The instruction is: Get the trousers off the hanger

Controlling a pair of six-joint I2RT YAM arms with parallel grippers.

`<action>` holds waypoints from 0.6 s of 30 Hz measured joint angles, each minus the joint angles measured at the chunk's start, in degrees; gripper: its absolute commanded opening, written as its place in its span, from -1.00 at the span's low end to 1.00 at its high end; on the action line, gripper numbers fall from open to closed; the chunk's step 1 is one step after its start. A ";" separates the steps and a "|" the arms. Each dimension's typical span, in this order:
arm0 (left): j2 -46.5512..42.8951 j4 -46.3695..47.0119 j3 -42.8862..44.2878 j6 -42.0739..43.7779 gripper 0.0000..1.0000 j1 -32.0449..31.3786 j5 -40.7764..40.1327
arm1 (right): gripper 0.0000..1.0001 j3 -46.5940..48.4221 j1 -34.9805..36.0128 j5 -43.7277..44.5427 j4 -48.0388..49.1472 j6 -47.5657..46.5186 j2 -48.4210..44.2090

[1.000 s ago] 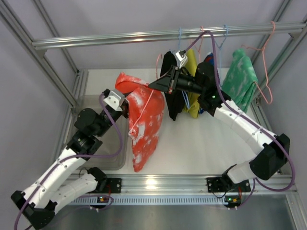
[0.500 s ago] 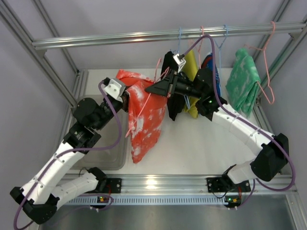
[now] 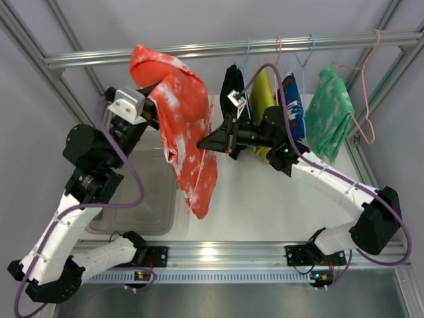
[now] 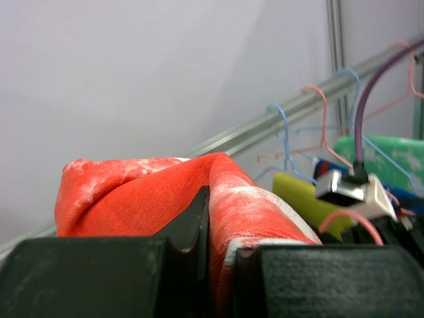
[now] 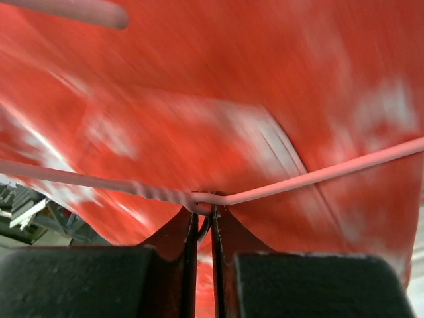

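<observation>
**Top, left-wrist and right-wrist views, read left to right.** The left fingers point(image 4: 180, 230) are clenched on a fold of the trousers point(image 3: 187, 132). They hold the garment high, near the rail point(image 3: 278, 46), so that it hangs in a long drape over the table point(image 3: 265, 199), near a clear bin point(image 3: 136, 199). To the right, the right fingers point(image 5: 175, 233) are pinched tight on the hanger point(image 5: 331, 173) at the twisted joint of its wire. Red cloth fills the view just behind the wire. Whether any cloth is looped over the hanger's lower bar cannot be told.

**Step in hand, as judged:** drawing the trousers clear of the hanger. This is best done with the right fingers holding the wire steady and level. The left fingers then carry the cloth up and leftward, away from the frame. A firm pinch at the joint should stop the wire swivelling, and a slow pull lessens the chance of a hem snagging.

**Materials:** the trousers are soft, finely ribbed red-orange cloth with white blotches, limp and creased. The hanger is thin, smooth, pale pink wire, and looks stiff yet springy.

Farther right, a black garment point(image 3: 232, 86), a yellow garment point(image 3: 262, 99), a blue garment point(image 3: 292, 99) and a green garment point(image 3: 328, 119) hang from the rail.
</observation>
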 measured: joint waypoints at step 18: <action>1.03 12.39 14.49 25.14 -1.00 0.00 -7.19 | -1.00 -5.40 0.20 -0.94 -3.89 -2.34 -0.02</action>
